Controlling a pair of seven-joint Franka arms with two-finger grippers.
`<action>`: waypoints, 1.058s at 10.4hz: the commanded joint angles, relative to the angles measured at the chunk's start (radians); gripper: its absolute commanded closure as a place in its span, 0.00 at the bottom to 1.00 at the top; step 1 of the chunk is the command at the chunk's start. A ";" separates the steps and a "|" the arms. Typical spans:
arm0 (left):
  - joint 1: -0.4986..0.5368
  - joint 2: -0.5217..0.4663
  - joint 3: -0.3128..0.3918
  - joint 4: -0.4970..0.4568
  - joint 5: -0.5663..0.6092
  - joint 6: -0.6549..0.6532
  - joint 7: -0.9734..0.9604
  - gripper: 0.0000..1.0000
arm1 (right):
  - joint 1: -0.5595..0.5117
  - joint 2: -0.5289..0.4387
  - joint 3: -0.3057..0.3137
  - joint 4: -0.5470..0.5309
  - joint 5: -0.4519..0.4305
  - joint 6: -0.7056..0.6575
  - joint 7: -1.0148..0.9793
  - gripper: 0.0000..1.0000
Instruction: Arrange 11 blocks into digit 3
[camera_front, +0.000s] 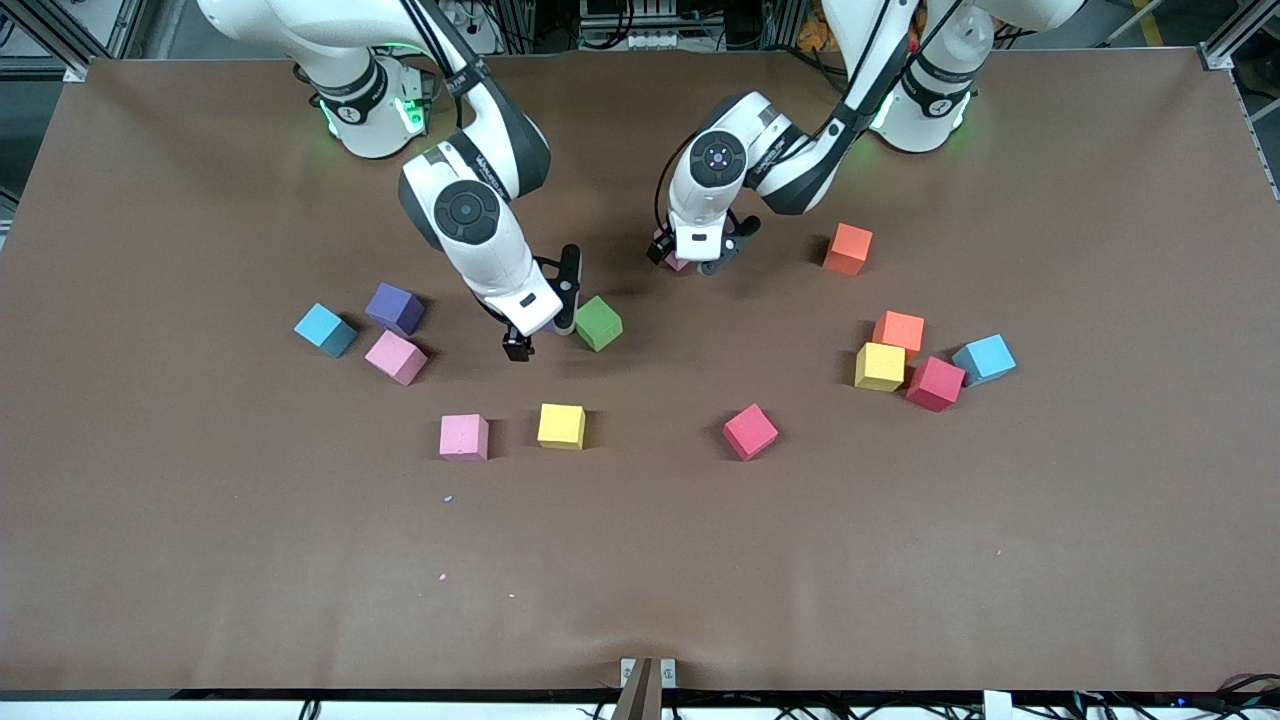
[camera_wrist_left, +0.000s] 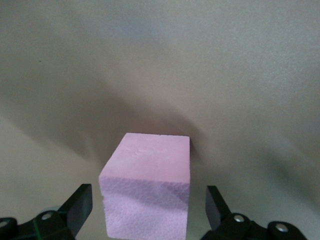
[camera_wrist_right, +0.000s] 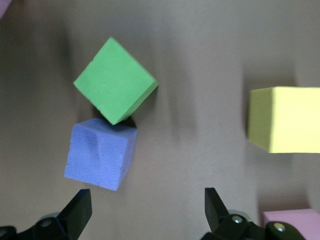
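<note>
The blocks lie scattered on the brown table (camera_front: 640, 560), and no digit 3 shows. My left gripper (camera_front: 694, 262) (camera_wrist_left: 147, 200) is low and open around a pink block (camera_wrist_left: 150, 185), with a gap at each finger. My right gripper (camera_front: 545, 325) (camera_wrist_right: 147, 200) stands open over bare table beside a purple block (camera_wrist_right: 102, 155), which touches the green block (camera_front: 598, 323) (camera_wrist_right: 116, 85). Nearer the front camera lie a pink block (camera_front: 464, 436), a yellow block (camera_front: 561, 426) and a red block (camera_front: 750, 431).
Toward the right arm's end sit a light-blue cube (camera_front: 325, 330), a purple block (camera_front: 394, 308) and a pink block (camera_front: 396, 357). Toward the left arm's end are an orange block (camera_front: 848, 249) and a cluster: orange (camera_front: 898, 332), yellow (camera_front: 880, 366), red (camera_front: 935, 383), light-blue (camera_front: 985, 359).
</note>
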 joint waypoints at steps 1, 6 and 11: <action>-0.015 -0.002 0.009 -0.005 -0.024 0.024 0.010 0.49 | 0.007 -0.032 0.003 -0.106 0.061 0.078 0.059 0.00; -0.024 -0.008 0.034 0.007 -0.024 0.010 0.294 0.96 | 0.061 -0.016 0.011 -0.166 0.168 0.183 0.122 0.00; -0.034 -0.008 0.035 0.064 -0.024 -0.093 0.581 0.97 | 0.079 0.017 0.011 -0.170 0.168 0.190 0.179 0.00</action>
